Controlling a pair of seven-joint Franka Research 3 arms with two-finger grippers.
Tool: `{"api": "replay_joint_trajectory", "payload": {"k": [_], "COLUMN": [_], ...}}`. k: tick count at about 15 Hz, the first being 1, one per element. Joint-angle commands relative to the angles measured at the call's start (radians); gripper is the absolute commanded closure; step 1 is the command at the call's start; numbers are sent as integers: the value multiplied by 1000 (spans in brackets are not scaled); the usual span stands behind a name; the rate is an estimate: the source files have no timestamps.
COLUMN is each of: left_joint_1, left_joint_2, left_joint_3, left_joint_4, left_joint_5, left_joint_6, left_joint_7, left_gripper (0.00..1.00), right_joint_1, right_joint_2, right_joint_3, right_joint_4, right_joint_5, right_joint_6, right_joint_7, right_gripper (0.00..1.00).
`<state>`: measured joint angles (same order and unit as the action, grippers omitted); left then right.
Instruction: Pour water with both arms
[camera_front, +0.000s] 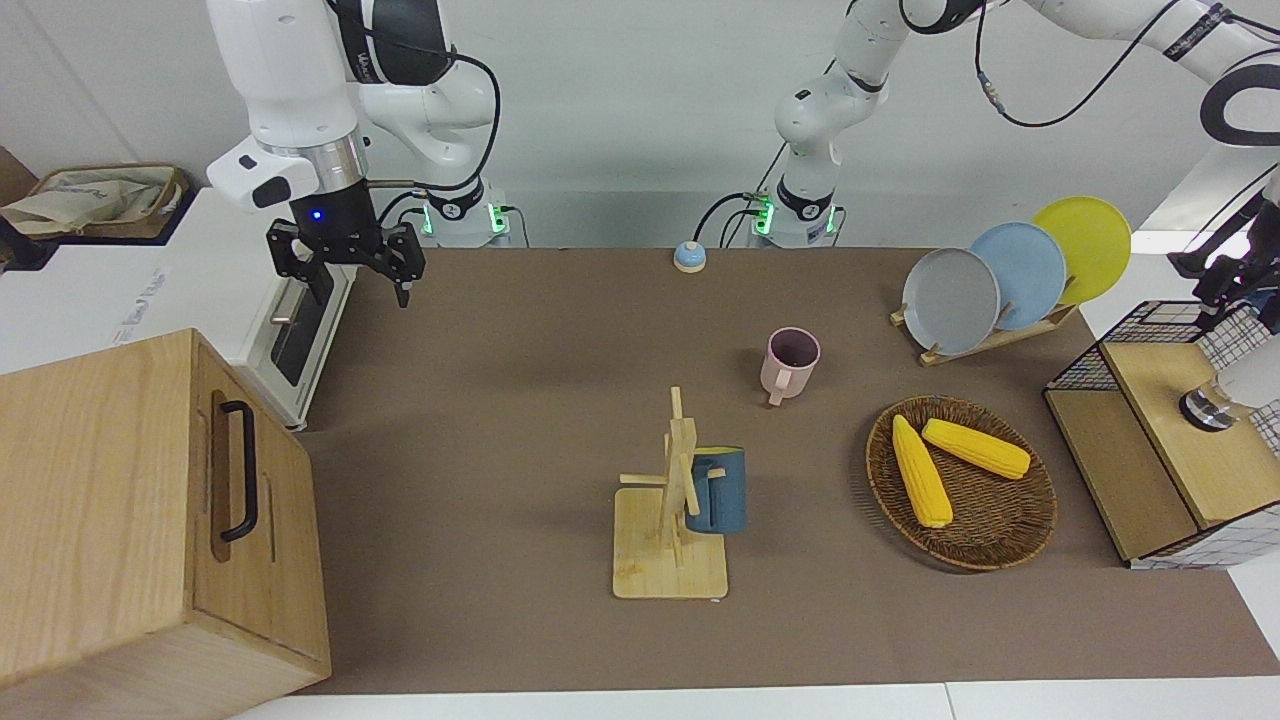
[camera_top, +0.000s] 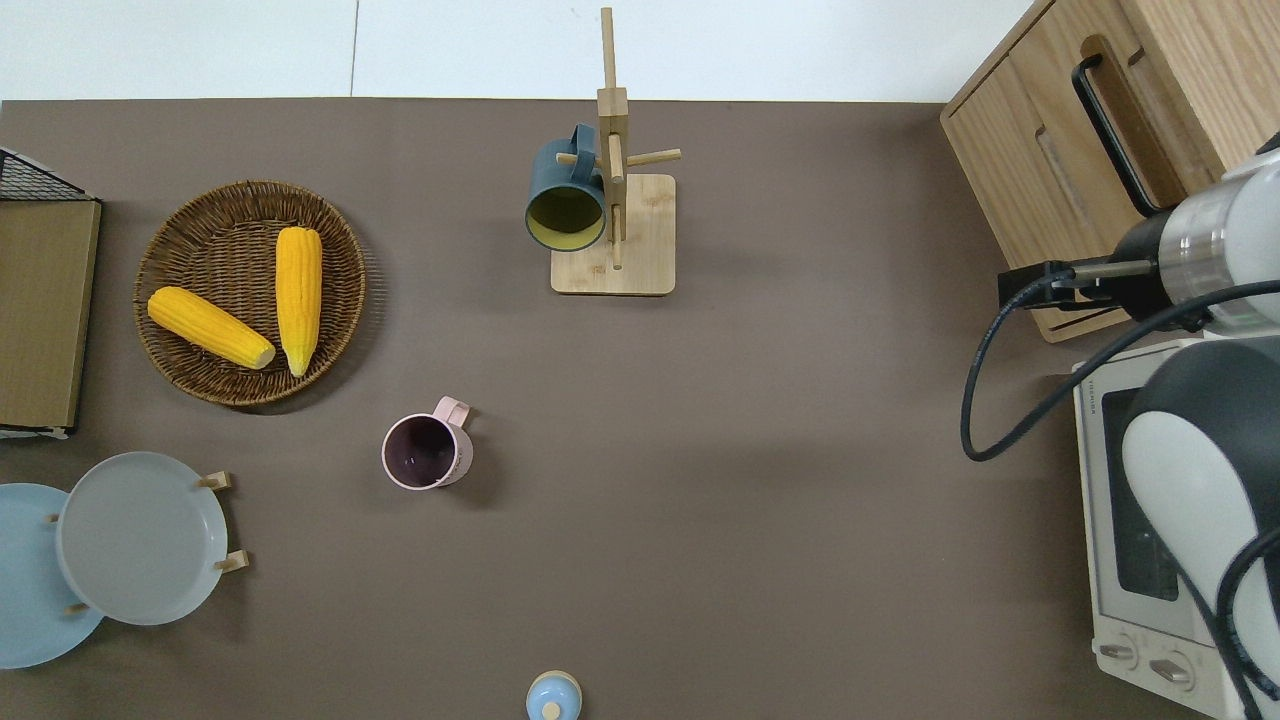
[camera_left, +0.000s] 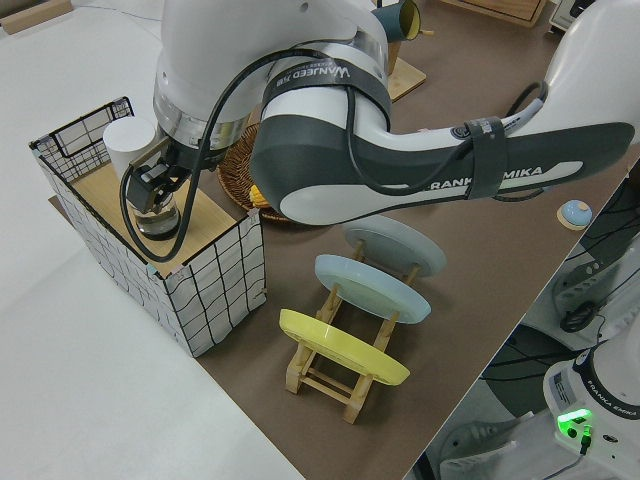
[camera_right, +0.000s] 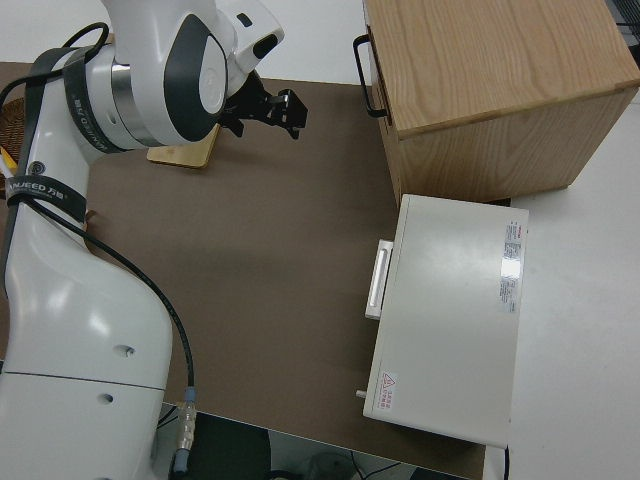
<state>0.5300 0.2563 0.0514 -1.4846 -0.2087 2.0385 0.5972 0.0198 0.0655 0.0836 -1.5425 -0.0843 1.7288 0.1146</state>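
Note:
My left gripper (camera_left: 150, 190) reaches into the wire shelf box (camera_left: 215, 290) at the left arm's end of the table. It sits just above a small glass vessel (camera_left: 160, 222) with a white upper part on the box's wooden board. The same left gripper (camera_front: 1225, 275) shows dark in the front view. I cannot make out any water. My right gripper (camera_front: 362, 290) hangs open and empty over the brown mat by the white oven (camera_front: 300, 340), and it appears as the right gripper (camera_right: 285, 110) in the right side view.
A pink mug (camera_top: 425, 452) stands mid-table. A blue mug (camera_top: 565, 195) hangs on a wooden mug tree (camera_top: 640, 270). A wicker basket (camera_top: 200, 390) holds two corn cobs. Plates lean in a rack (camera_front: 950, 300). A wooden cabinet (camera_front: 120, 520) stands beside the oven, and a small bell (camera_front: 689, 257) sits near the robots.

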Motion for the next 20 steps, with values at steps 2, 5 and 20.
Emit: {"api": "replay_joint_trajectory", "payload": {"k": [2,5,20], "left_joint_1": [-77,-149,-591], "left_joint_2": [-98,-153,-246], "left_joint_3": [4,4,-1], "left_joint_4": [12,-3,-102], "left_joint_5": [153,192,219], "left_joint_6": [-187,-297,-483], "left_joint_7": [-129,-249,-491], "left_gripper": [0,0,0], "right_joint_1": [-9,-9,-9], "right_joint_2": [-7,-6,-7], "right_joint_3": [4,4,4], "right_joint_4": [2,2,2], "right_joint_5": [21,21,21], "right_joint_6": [-5,-5,-5], "right_joint_7": [-9,-9,-9], "right_gripper": [11,11,11]}}
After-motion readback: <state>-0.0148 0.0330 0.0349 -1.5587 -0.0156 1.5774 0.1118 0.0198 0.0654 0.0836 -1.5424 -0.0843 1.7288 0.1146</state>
